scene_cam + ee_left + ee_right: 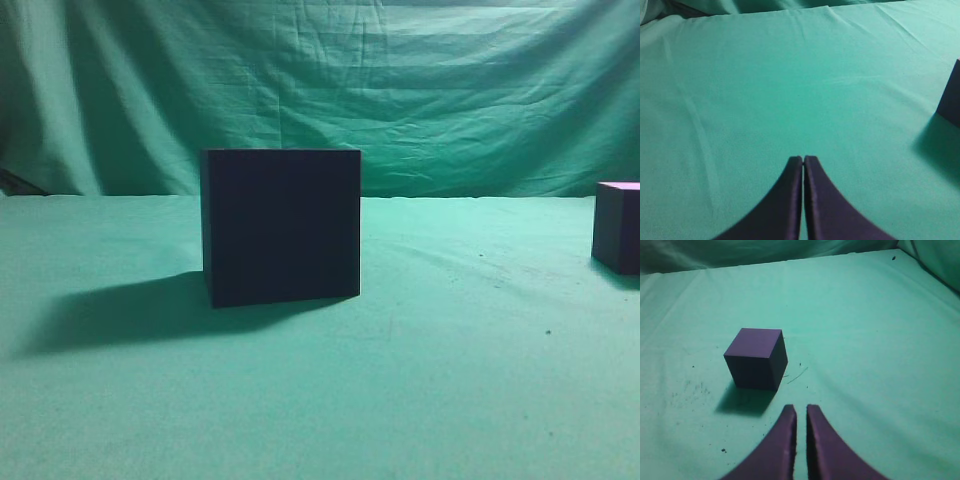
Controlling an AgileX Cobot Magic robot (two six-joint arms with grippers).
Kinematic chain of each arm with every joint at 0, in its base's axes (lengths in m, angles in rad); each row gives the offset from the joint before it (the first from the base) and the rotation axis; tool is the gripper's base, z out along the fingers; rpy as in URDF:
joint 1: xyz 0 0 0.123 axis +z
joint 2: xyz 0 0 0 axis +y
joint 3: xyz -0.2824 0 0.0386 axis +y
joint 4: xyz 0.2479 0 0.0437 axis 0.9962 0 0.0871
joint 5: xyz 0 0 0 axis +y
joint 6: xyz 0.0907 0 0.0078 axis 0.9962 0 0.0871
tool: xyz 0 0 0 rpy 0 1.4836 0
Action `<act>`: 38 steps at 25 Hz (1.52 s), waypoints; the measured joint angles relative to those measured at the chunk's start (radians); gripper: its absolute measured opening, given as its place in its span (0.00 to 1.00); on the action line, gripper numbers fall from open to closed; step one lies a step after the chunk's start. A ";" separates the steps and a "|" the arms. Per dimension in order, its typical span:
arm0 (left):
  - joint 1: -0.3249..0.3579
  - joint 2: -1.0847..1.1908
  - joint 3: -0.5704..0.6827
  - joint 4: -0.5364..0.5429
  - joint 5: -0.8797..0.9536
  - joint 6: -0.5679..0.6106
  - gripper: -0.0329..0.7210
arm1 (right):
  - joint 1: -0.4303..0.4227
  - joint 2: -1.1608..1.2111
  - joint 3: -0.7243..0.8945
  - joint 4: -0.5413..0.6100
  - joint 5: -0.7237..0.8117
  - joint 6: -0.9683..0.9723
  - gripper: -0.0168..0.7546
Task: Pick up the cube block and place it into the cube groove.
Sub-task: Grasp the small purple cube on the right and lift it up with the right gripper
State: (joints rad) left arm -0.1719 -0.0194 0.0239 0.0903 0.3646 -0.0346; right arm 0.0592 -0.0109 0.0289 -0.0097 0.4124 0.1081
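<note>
The cube block (618, 228) is a small dark purple cube with a lighter top, at the far right edge of the exterior view. In the right wrist view the cube block (756, 357) sits on the green cloth, ahead and left of my right gripper (801, 408), whose fingers are nearly together with a thin slit and hold nothing. The large near-black box (280, 225) stands mid-table; its opening, the cube groove, is not visible. My left gripper (803, 159) is shut and empty over bare cloth, with the box's edge (952, 95) at its right. Neither gripper shows in the exterior view.
Green cloth (400, 380) covers the table and hangs as a backdrop behind it. The box casts a long shadow to its left. Small dark specks and a thin fibre lie on the cloth near the cube block.
</note>
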 joint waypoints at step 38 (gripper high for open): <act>0.000 0.000 0.000 0.000 0.000 0.000 0.04 | 0.000 0.085 -0.180 0.077 -0.197 -0.010 0.08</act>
State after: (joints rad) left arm -0.1719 -0.0194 0.0239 0.0903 0.3646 -0.0346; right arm 0.0592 0.0743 -0.1508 0.0678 0.2158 0.0985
